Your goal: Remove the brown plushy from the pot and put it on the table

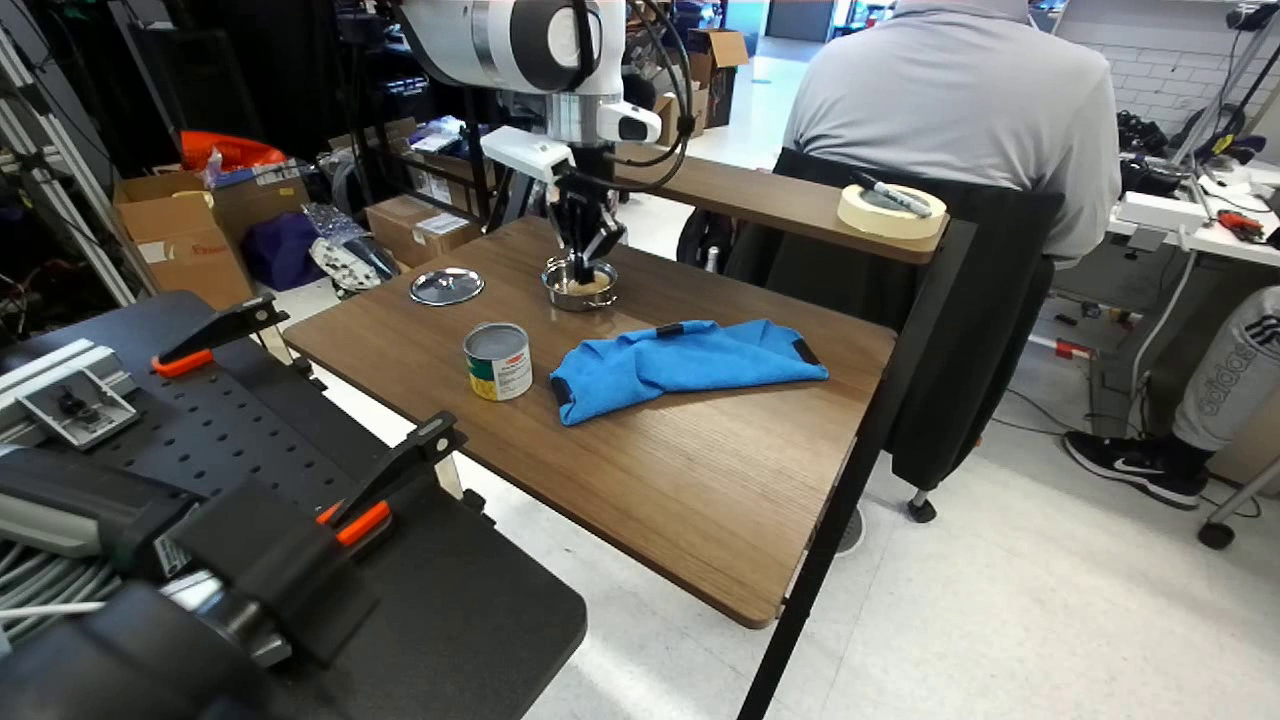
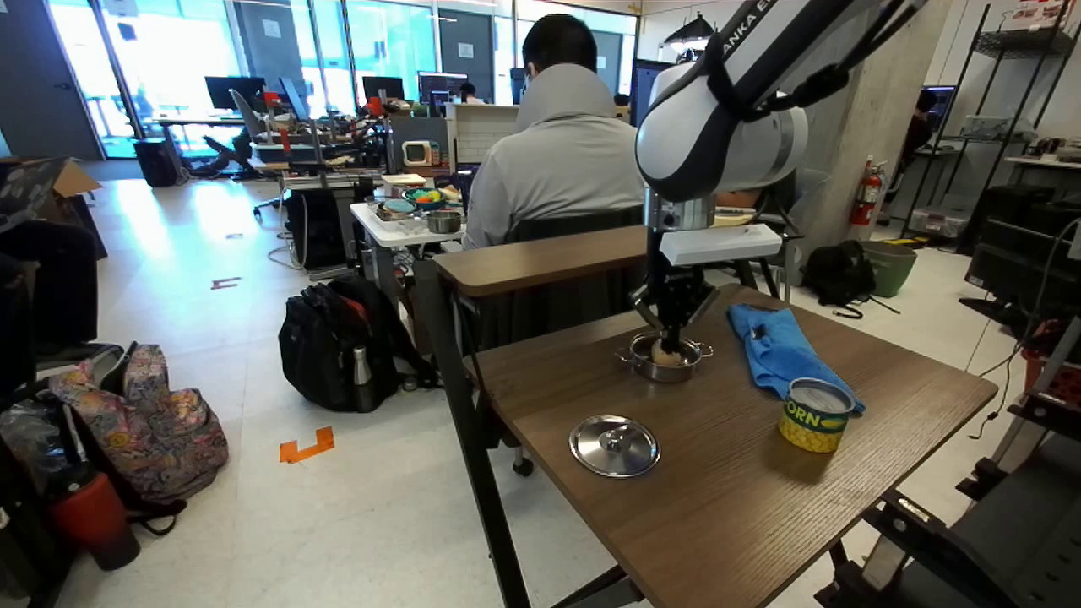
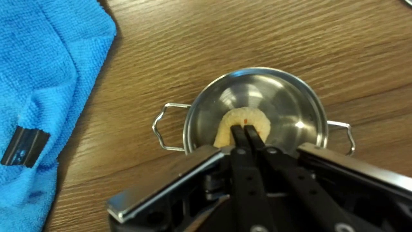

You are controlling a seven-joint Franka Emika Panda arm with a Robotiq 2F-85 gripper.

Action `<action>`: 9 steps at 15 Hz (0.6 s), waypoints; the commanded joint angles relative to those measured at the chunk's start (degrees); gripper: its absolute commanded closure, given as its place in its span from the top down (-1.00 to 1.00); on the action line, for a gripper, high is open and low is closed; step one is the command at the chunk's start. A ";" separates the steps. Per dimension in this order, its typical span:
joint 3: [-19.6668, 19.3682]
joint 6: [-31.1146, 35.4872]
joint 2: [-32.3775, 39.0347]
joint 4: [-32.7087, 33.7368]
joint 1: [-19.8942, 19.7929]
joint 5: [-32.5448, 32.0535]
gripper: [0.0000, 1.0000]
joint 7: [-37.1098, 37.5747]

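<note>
The brown plushy [image 3: 245, 113] is a soft tan lump lying in the silver pot [image 3: 291, 106]. It shows small in both exterior views [image 1: 592, 286] [image 2: 664, 357]. The pot stands on the brown wood-grain table [image 1: 700, 490], also seen in an exterior view [image 2: 718, 523]; its two wire handles show in the wrist view. My gripper [image 3: 243, 127] points down into the pot. Its fingers are almost together, with a thin gap, and appear to pinch a fold of the plushy between the tips. The fingers hide the plushy's near part.
A blue cloth [image 1: 690, 365] lies beside the pot. A can [image 1: 498, 362] and a silver lid [image 1: 446, 287] stand on the same table. A higher brown desk [image 1: 760, 200] runs along one edge, with a tape-like ring [image 1: 890, 212] on it. A seated person [image 1: 950, 100] is behind it.
</note>
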 commanded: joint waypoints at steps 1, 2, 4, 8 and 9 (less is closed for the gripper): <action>-1.07 -2.66 2.93 4.55 0.82 -1.21 -0.97 1.41; -1.07 -2.98 2.83 4.68 0.77 -1.15 -1.00 1.40; -0.99 -2.94 1.82 3.84 0.65 -1.19 -0.98 0.92; -0.04 -2.19 -2.59 -1.05 -0.19 -0.73 -0.98 -1.20; 0.10 -2.25 -3.53 -1.97 -0.37 -0.63 -0.98 -1.63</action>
